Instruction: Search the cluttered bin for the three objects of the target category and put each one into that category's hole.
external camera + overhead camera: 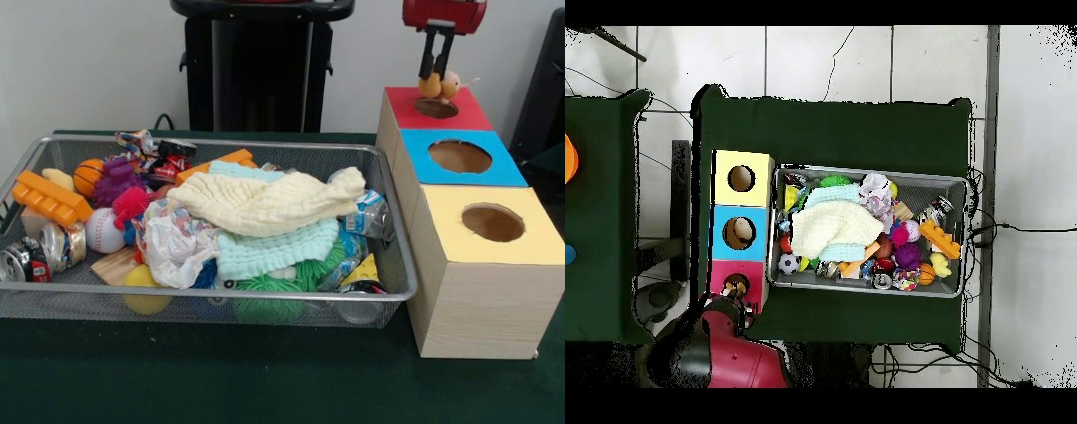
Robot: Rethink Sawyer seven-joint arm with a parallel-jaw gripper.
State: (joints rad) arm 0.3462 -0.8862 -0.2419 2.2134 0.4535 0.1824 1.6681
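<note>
Tool (439,81) over red hole (436,108), clenched on a small tan toy (440,85).
We centre the toy above the opening, descend slightly, then release so it clears the rim.

Red, boxy wrist housing (444,14) with rounded corners at the top of the front view; slightly glossy, a darker band along its lower edge; below it a black gripper (438,75) with two slim, straight black fingers (428,62). From overhead, a broad arm link (730,355) in deep red to magenta, smooth and rounded; beside it a black round joint (680,350); no markings, screws or cables readable in either view.
</note>
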